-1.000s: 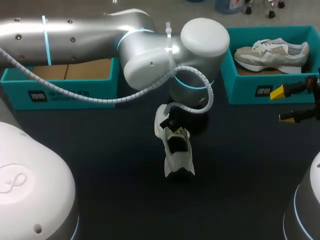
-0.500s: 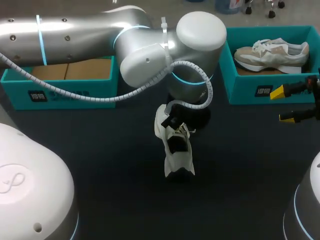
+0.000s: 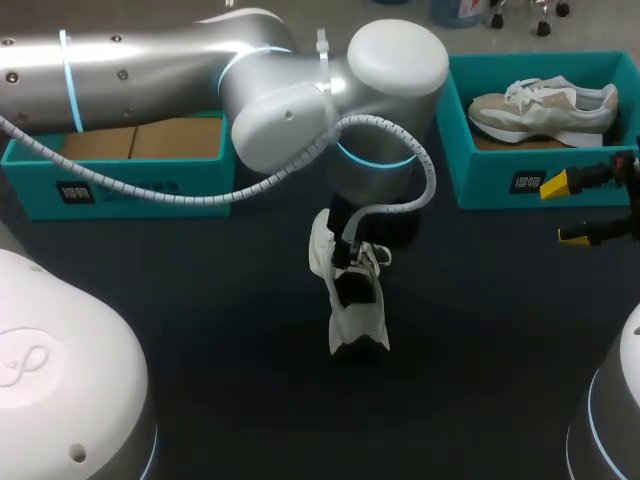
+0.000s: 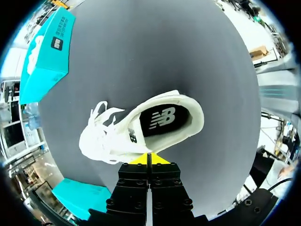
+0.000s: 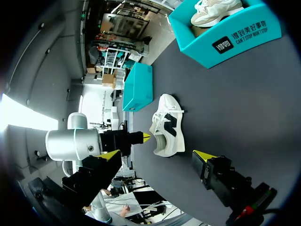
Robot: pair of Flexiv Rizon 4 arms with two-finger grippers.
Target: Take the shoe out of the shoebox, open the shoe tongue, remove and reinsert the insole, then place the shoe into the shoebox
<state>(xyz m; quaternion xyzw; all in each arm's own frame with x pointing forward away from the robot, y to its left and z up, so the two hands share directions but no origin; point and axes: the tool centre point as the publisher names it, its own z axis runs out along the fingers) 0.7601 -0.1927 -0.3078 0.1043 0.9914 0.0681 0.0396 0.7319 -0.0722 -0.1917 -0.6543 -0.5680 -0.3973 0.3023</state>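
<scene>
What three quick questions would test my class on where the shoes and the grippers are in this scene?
1. True or false: the white shoe rests on the black table, outside the shoeboxes.
2. Multiple choice: the right gripper is A) shut on the white shoe, B) open and holding nothing, C) inside a box.
3. Short answer: what lies in the teal shoebox on the right side of the head view?

Key: 1 true; 2 B; 3 a second shoe.
</scene>
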